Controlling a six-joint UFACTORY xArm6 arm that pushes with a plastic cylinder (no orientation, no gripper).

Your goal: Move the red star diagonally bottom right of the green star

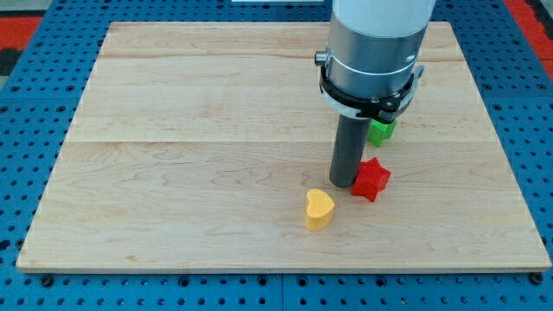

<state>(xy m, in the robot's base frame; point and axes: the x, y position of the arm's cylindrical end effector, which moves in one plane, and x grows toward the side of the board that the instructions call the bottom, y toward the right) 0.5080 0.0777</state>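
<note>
Camera view: my tip (342, 184) rests on the bench (190, 164); no hand shows, only a rod. Touching its right side sits the red star (372, 179). Behind it, partly hidden, the green star (381, 130). Just below-left, the yellow heart (319, 208).

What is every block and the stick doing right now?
red star: flat on the board, touching my tip's right side.
green star: above the red star, partly hidden behind the arm.
yellow heart: alone, below-left of my tip.
my tip: down on the wooden board.
</note>
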